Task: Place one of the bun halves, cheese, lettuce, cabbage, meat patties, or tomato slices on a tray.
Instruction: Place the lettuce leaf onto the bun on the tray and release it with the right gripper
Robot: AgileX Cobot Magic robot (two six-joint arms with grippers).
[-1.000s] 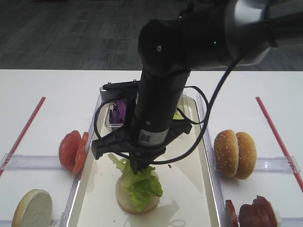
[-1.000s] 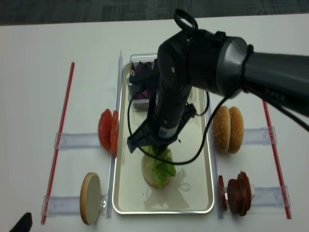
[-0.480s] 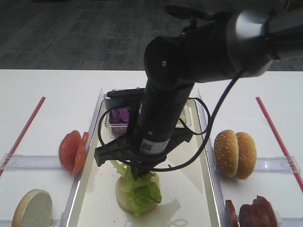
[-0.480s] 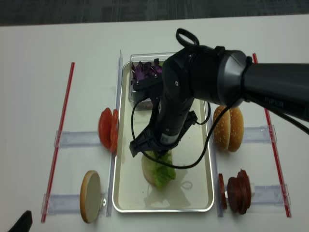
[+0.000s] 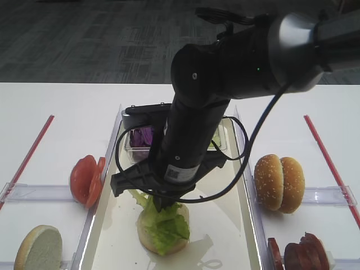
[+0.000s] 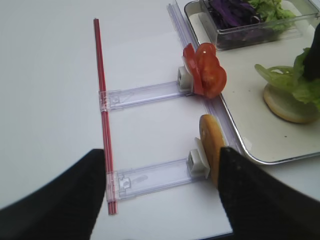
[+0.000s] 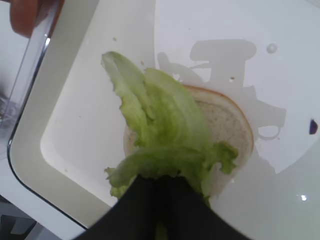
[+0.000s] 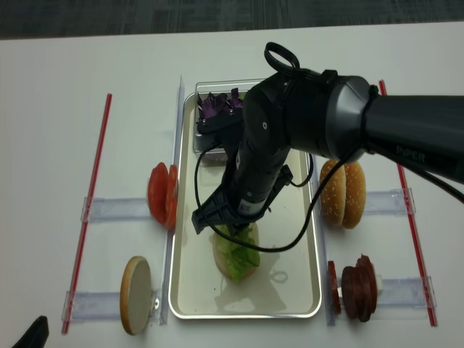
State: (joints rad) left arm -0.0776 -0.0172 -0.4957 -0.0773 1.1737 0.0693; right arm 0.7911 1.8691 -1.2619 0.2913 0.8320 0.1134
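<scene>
1. Exterior high view: right gripper (image 5: 163, 207) low over the cream tray (image 5: 225, 225), fingers pinched tight on a ruffled green lettuce (image 5: 163, 222) leaf draped over a bun half (image 5: 147, 233) lying cut face up on the tray. Clear tub (image 5: 135, 147) with purple cabbage (image 5: 142, 136) at the tray's far end. Tomato slices (image 5: 85, 179) standing on edge left of the tray; another bun half (image 5: 38, 248) at lower left. Sesame bun halves (image 5: 279, 183) upright on the right, meat patties (image 5: 298, 254) below them.

2. Right wrist view: closed fingertips (image 7: 150, 210) at the bottom edge, clamped on the lettuce (image 7: 160, 140) stem; leaf spread across the white cut face of the bun half (image 7: 225, 130), tip hanging past it over the tray (image 7: 100, 75) floor.

3. Left wrist view: left gripper (image 6: 160, 200) well off to the side over the white table (image 6: 50, 100), dark fingers spread wide, holding nothing. Tomato slices (image 6: 206, 76) and a bun half (image 6: 214, 150) on edge in clear holders beside the tray (image 6: 250, 145). Red strip (image 6: 102, 115) running along the table.

4. Realsense view, from above: right gripper (image 8: 225, 226) over the lettuce (image 8: 238, 246) and bun half near the tray's (image 8: 192, 290) middle. Left gripper only a dark tip at the bottom left corner.
</scene>
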